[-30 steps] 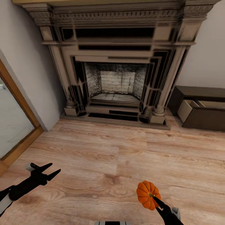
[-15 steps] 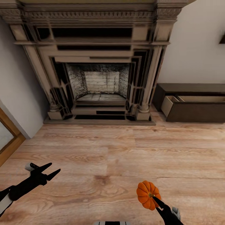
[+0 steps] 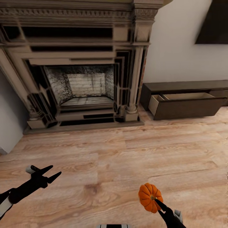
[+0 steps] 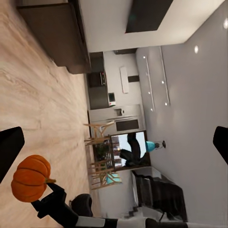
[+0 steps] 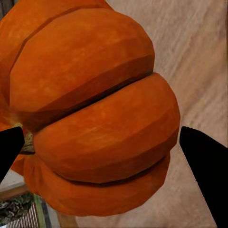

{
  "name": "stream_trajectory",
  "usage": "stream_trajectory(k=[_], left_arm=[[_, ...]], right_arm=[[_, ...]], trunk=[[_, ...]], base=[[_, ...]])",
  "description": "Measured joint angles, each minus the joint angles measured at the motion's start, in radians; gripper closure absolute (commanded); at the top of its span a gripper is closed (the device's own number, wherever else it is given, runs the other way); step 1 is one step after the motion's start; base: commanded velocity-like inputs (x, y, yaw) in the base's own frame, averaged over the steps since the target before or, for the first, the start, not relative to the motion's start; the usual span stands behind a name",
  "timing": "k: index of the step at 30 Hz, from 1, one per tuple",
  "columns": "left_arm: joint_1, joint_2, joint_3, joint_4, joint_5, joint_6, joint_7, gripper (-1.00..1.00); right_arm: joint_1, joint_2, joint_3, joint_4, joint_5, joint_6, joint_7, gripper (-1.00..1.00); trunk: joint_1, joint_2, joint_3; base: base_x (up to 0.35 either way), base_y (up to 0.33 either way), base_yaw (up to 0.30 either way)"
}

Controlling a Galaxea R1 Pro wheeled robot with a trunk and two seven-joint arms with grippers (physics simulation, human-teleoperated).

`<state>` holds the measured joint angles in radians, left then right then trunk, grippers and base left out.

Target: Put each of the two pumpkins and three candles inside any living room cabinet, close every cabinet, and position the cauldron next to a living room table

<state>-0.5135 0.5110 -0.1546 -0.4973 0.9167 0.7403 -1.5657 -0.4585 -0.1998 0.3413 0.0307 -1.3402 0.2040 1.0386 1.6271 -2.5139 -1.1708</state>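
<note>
A bright-orange ribbed pumpkin (image 3: 148, 196) hangs above the wooden floor at the lower right of the head view, and my right gripper (image 3: 152, 200) is shut on it. In the right wrist view the pumpkin (image 5: 95, 114) sits between the two black fingers (image 5: 204, 161). It also appears in the left wrist view (image 4: 30, 178), held on the right arm. My left gripper (image 3: 56, 169) is open and holds nothing, low at the left. The long dark-brown cabinet (image 3: 190, 86) stands against the right wall, one drawer (image 3: 186, 100) pulled out with a pale interior.
A large carved fireplace (image 3: 79, 79) fills the far wall left of the cabinet. A dark panel (image 3: 213, 22) hangs on the wall above the cabinet. Wooden floor (image 3: 126, 152) stretches between me and both. The left wrist view looks toward a distant kitchen with wooden chairs (image 4: 99, 152).
The whole view has swung to the right: the fireplace has shifted left and more of the cabinet shows. Both grippers keep their pose, the right still holding the pumpkin.
</note>
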Motion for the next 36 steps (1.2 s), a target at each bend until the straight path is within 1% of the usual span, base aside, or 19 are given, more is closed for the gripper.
stream_trajectory(k=[5,11,21,36], left_arm=[[0.0,0.0,0.0,-0.001,-0.001,-0.001,0.0,-1.0],[0.0,0.0,-0.001,-0.002,-0.001,-0.001,0.0,-1.0],[0.0,0.0,-0.001,-0.003,-0.002,-0.001,0.0,-1.0],[0.0,0.0,-0.001,-0.003,-0.002,-0.001,0.0,-1.0]], right_arm=[[0.0,0.0,0.001,0.001,0.0,0.0,-0.002,1.0],[0.0,0.0,0.002,0.007,0.0,0.001,-0.002,1.0],[0.0,0.0,0.002,0.008,0.0,0.001,-0.002,1.0],[0.0,-0.001,0.001,0.009,0.0,0.001,-0.003,1.0]], trunk=[[0.0,0.0,0.0],[0.0,0.0,-0.002],[0.0,0.0,-0.012],[0.0,0.0,-0.024]], base=[[0.335,-0.015,-0.11],[0.321,-0.107,-0.094],[0.271,-0.164,-0.209],[0.208,-0.222,-0.244]])
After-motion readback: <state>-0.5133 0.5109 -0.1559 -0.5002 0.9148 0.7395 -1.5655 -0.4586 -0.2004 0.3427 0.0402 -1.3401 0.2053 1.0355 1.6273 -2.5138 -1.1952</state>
